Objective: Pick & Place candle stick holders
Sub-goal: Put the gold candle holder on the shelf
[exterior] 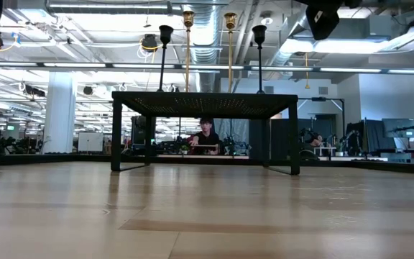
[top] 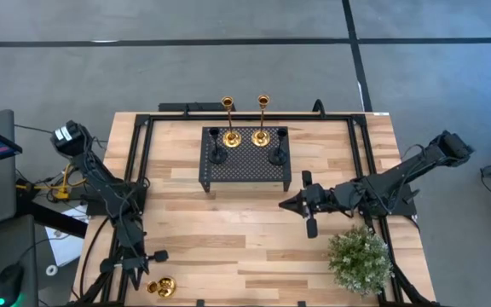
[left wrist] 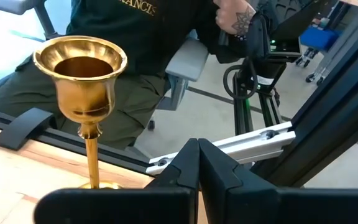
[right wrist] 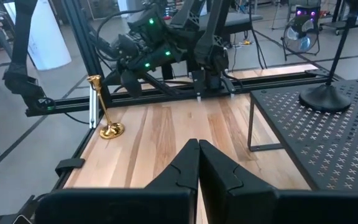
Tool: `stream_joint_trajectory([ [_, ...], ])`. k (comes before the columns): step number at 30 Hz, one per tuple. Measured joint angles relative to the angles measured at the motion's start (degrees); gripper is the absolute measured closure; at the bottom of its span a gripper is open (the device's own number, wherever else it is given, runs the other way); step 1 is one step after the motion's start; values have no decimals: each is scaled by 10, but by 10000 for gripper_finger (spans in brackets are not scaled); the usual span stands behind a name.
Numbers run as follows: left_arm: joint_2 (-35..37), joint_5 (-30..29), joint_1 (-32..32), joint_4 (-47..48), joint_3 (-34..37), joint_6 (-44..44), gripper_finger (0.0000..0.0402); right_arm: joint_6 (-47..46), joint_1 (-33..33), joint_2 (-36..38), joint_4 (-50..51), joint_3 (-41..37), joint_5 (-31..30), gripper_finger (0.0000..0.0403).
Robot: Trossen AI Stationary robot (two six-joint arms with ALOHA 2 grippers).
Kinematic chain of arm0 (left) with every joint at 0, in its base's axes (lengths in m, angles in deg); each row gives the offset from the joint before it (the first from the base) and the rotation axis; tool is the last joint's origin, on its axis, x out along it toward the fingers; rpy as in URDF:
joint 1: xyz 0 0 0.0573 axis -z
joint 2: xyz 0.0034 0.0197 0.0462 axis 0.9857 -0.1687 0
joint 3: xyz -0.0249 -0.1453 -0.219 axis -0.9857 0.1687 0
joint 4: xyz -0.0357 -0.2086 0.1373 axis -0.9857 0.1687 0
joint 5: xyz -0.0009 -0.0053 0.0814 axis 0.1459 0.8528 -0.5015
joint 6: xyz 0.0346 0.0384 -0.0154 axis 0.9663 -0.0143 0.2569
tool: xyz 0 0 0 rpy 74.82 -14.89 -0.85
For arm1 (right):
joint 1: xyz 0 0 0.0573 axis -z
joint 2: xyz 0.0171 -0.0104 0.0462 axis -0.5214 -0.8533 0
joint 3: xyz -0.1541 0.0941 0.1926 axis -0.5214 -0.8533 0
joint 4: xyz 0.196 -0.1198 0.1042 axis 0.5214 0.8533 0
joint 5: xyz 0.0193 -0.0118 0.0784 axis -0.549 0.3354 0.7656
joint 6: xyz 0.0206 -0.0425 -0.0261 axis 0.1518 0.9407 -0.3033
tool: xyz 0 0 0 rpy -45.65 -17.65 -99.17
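Note:
Two tall slim gold holders [top: 228, 119] [top: 262, 119] and two black holders [top: 217, 153] [top: 277, 155] stand by their round bases on the black perforated stand [top: 245, 170]; the low view shows them upright on top of the stand [exterior: 203, 101]. A short gold holder [top: 162, 286] stands on the table at the near left; it also shows in the left wrist view [left wrist: 89, 93] and the right wrist view [right wrist: 104, 109]. My left gripper [left wrist: 197, 144] is shut and empty beside it. My right gripper [top: 292, 203] is shut and empty, over the table in front of the stand.
A small green bushy plant [top: 361, 260] stands at the near right. Black frame rails [top: 139, 153] run along the table's sides. A person [left wrist: 135, 37] sits just beyond the near edge. Bare wood [top: 228, 230] lies between the stand and the near edge.

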Motion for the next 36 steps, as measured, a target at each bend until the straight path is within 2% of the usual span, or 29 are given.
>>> stream_joint_trajectory([
  [5,-12,14,-10,-4,-1,0,399,0,0,0,0,0,0,403],
  [30,-13,11,-11,-11,0,18,399,0,0,0,1,0,0,403],
  [36,-29,23,-13,-41,1,19,399,0,0,0,1,0,0,403],
])
